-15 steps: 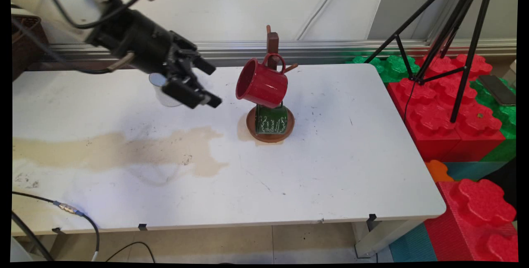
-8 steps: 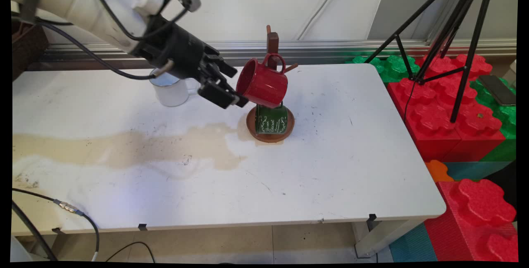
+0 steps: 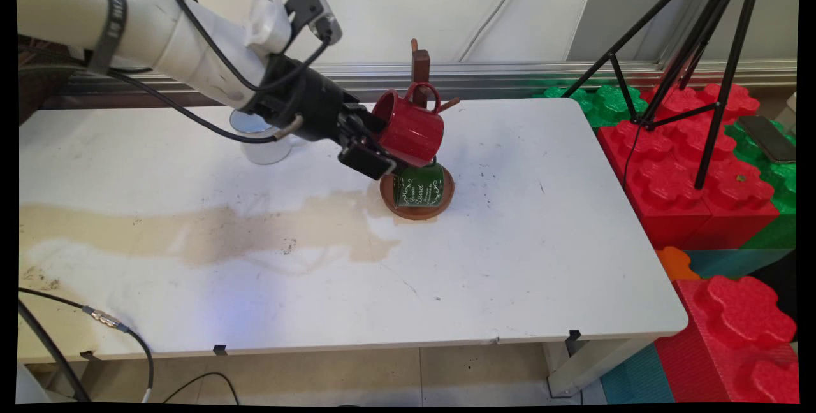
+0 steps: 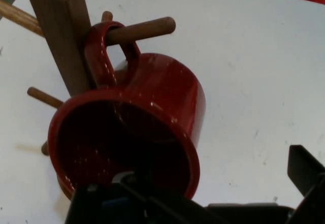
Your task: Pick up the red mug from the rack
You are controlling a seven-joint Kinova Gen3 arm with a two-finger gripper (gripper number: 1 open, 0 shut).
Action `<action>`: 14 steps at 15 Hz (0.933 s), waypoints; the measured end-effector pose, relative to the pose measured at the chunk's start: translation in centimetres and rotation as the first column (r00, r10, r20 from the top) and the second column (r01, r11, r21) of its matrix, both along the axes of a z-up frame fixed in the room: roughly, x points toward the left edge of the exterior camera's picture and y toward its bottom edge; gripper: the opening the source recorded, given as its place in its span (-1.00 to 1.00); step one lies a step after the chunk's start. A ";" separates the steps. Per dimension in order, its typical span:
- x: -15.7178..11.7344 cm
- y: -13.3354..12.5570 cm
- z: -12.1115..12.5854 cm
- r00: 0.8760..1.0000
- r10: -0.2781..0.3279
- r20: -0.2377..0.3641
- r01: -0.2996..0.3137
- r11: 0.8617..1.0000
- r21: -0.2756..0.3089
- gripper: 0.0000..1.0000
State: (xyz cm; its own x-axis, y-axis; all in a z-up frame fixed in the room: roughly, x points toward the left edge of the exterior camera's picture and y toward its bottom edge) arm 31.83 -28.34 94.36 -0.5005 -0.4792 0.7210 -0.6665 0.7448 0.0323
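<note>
While the arm reaches in from the left, its jaws are spread wide around the rim of the red mug, one finger inside the mouth, one outside. That mug hangs by its handle on a peg of the wooden rack, above a green mug. A white mug sits farther back on the counter.

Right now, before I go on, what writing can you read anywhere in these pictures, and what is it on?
No text can be read for certain.
Green mug, on the mug tree's base under the red mug: white ornate lettering, too small to read.
Red mug, white mug, wooden mug tree: no writing visible.
Arm and gripper: no readable label in either view.
</note>
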 end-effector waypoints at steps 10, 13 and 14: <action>-2.0 -1.1 -2.7 0.998 0.025 -0.063 -0.027 0.999 -0.030 1.00; -2.2 -1.2 -3.0 0.997 0.030 -0.069 -0.033 0.999 -0.037 -1.00; -2.2 -1.2 -3.1 0.997 0.031 -0.069 -0.034 0.999 -0.040 -1.00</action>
